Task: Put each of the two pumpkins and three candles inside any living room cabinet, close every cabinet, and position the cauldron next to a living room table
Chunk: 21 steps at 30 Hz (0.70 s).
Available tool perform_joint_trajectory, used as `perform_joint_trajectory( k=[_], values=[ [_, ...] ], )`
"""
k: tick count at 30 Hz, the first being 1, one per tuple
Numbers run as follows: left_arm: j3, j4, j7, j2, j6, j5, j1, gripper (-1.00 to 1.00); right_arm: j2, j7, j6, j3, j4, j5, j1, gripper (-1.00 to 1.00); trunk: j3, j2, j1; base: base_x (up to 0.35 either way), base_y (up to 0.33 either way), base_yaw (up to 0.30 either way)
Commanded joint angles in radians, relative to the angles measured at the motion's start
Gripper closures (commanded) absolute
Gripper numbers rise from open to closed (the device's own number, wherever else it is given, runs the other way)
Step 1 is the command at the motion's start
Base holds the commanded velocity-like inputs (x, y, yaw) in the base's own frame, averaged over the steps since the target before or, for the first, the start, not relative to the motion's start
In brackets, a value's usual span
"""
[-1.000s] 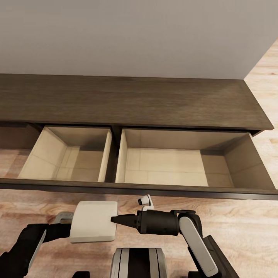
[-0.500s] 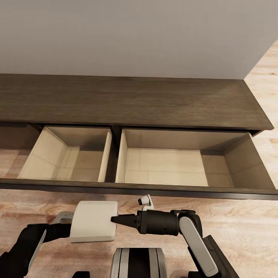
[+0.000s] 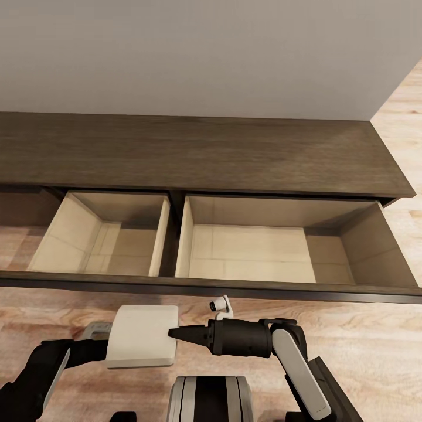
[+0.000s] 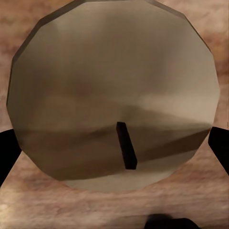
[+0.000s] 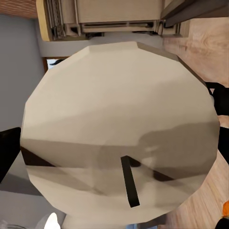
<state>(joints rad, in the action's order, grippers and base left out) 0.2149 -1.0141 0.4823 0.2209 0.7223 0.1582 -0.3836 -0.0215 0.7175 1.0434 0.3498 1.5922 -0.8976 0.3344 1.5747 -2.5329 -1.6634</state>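
- The cabinet [image 3: 199, 152] has its drawer [image 3: 211, 286] pulled out, and two beige compartments show.
- One candle [image 3: 142, 344] is on its side above the floor [image 3: 363, 340], at 6 o'clock from the drawer front and outside it.
- The left gripper [image 4: 114, 152] grips the candle, with one dark finger at each side.
- The right gripper [image 3: 179, 334] points at 9 o'clock, its tip at the candle's flat end. I cannot tell how its jaws stand.

Dark brown cabinet [image 3: 199, 152], pale beige drawer insides [image 3: 252, 252].
Pale grey-beige candle [image 3: 142, 336] with black wick [image 4: 126, 151]; light wood-grain floor [image 3: 375, 340], plain grey wall [image 3: 205, 53].
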Motion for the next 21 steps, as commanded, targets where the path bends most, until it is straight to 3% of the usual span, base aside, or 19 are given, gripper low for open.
perform_joint_trajectory(
  k=[1,12,17,21],
  values=[
    [0.000,0.000,0.000,-0.001,0.001,0.001,0.000,1.00,0.000,-0.001,0.001,0.000,0.000,-0.003,0.000,1.00,-0.004,0.000,0.000,0.000,0.000,0.000],
    [0.000,0.000,-0.002,-0.010,0.007,0.002,0.000,1.00,0.000,-0.001,0.002,0.000,0.000,-0.003,0.000,1.00,-0.046,0.003,0.005,-0.007,0.000,0.000],
    [0.001,0.000,-0.002,-0.011,0.009,0.002,0.000,1.00,0.000,0.000,0.003,0.000,-0.001,-0.004,0.000,1.00,-0.066,0.004,0.008,-0.209,0.045,0.000],
    [0.001,0.000,-0.002,-0.011,0.009,0.003,0.000,1.00,-0.001,-0.001,-0.005,0.033,-0.001,-0.003,0.000,1.00,-0.081,0.005,0.009,-0.063,0.014,0.000]
  ],
)
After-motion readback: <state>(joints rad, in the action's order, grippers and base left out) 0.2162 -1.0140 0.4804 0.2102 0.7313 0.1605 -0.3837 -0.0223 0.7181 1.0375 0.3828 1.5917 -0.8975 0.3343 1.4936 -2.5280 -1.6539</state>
